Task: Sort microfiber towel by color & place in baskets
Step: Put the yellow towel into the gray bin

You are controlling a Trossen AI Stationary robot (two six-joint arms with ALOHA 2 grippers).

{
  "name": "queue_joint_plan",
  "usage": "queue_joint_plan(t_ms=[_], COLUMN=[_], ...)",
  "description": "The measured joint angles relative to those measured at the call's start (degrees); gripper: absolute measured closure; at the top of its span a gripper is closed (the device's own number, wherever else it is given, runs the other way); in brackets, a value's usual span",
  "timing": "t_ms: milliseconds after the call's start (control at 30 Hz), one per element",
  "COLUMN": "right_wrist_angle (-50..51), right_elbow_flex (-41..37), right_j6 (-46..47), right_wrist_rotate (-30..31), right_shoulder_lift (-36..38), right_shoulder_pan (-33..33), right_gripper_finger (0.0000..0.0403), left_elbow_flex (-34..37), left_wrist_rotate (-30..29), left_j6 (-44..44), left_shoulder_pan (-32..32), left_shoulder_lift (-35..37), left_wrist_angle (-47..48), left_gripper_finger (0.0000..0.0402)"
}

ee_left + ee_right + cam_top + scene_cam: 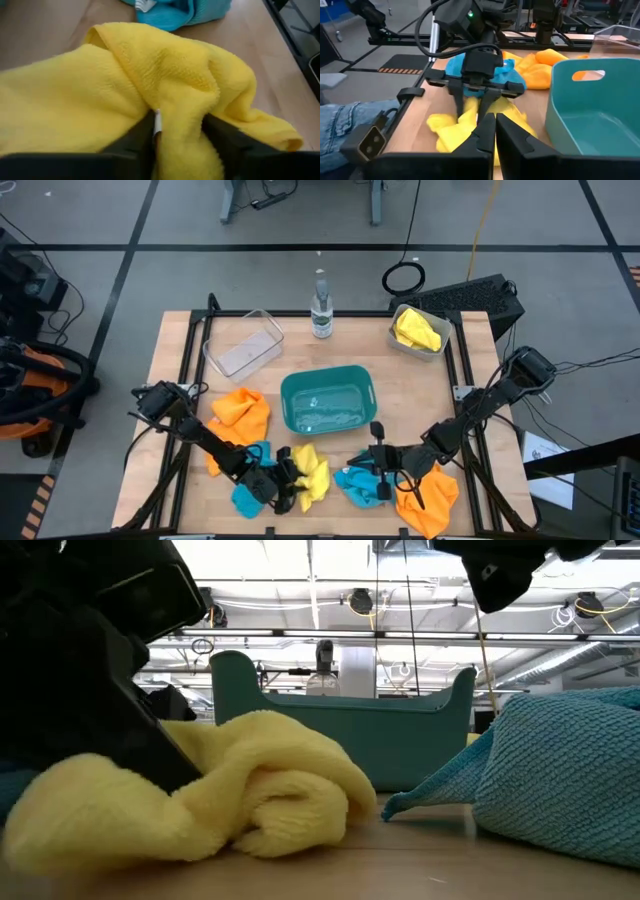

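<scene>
Now the left pincer point(179, 131) is pinching a fold of the yellow towel point(310, 470) at the tabletop's six o'clock edge, right pincer point(491, 127) clenched empty nearby, and that thin bite is risking slipping before the grey basket point(412, 348).

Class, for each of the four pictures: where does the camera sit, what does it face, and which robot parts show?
High: overhead, straight down; both arms, wooden table.
Low: tabletop level; fluffy yellow microfiber towel, teal plastic basket.
Left wrist: left gripper pinching that towel.
Right wrist: right gripper shut, facing the left gripper.
All four share the yellow towel.
</scene>
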State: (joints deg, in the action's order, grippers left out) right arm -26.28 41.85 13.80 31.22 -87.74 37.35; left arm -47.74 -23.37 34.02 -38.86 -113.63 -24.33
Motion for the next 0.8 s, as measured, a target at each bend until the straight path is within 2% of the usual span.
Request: queue_joint_plan(t_ms=[100, 133, 267, 367, 567, 800], right_wrist_angle=[-0.11, -0.18, -0.94, -3.68, -6.51, -5.79], right_elbow_flex=[0.00, 0.00, 0.00, 0.00, 2.05, 15.03], right_j6=[0.02, 0.10, 2.57, 3.26, 0.71, -5.80], right_wrist_rotate=[0.00, -0.02, -1.42, -3.93, -4.36, -4.35], right_shoulder_lift=[0.00, 0.00, 0.00, -0.03, -2.11, -10.64], right_shoulder_pan=[0.74, 0.97, 1.54, 1.56, 1.65, -0.29], right_gripper_finger=[0.0397, 0.0397, 0.0391, 0.0368, 0.0277, 0.0144], left_elbow_flex=[0.16, 0.17, 0.41, 0.39, 0.30, 0.17], left_wrist_rotate=[0.72, 0.99, 2.43, 2.35, 0.80, 0.15], left_j6=[-3.28, -4.81, -10.32, -14.41, -22.90, -41.47], left_shoulder_pan=[-0.15, -0.21, -0.59, -0.67, -0.65, -1.02], left_shoulder_lift=[0.11, 0.30, 3.17, 6.83, 13.66, 18.40], left_wrist_angle=[-1.30, -1.68, -0.99, -0.56, 1.85, 1.59], left_gripper_finger=[0.0366, 0.0378, 0.0362, 0.0349, 0.0365, 0.0363])
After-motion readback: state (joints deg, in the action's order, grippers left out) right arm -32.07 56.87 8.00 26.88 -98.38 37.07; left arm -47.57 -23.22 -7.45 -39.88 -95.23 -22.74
